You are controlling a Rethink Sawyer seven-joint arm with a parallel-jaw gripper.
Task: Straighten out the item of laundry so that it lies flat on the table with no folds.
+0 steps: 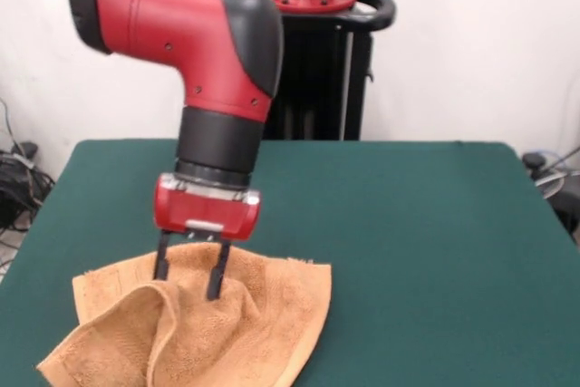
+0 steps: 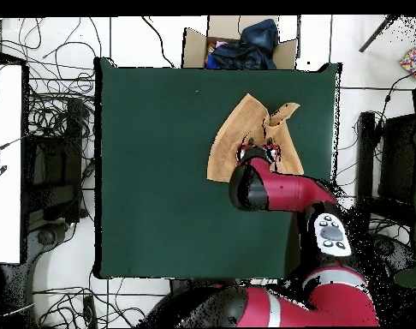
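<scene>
The claw [image 1: 190,280] stands with its two fingers [image 1: 218,271] apart and pointing down at a tilt, their tips at a raised ridge of the towel [image 1: 245,333]; the fingers straddle the ridge, but whether the cloth is pinched between them cannot be told. In the front view the towel lies at about 7 o'clock on the table [image 1: 426,242], close to the camera-side edge; in the overhead view the towel [image 2: 233,137] lies at about 1 o'clock from the table's centre, partly hidden under the arm [image 2: 284,193]. The cloth is bunched: one flap is folded over at its 9 o'clock side and a hump rises at the fingers. Judged risks are as follows. If the fingers close on the ridge, they are likely to take more than one layer, and a pull would then drag the whole bundle instead of opening the fold. If the grip is shallow, the terry cloth may slip out during a lift or a drag. As the towel lies near the table's edge, a pull toward that edge could send part of it over the side. Pressing too low could scrape the fingertips on the green table top [image 2: 160,171]. Count: one towel, one table, one arm, one claw with two fingers. A cardboard box [image 2: 237,43] holding dark cloth stands beyond the table at 12 o'clock in the overhead view.
</scene>
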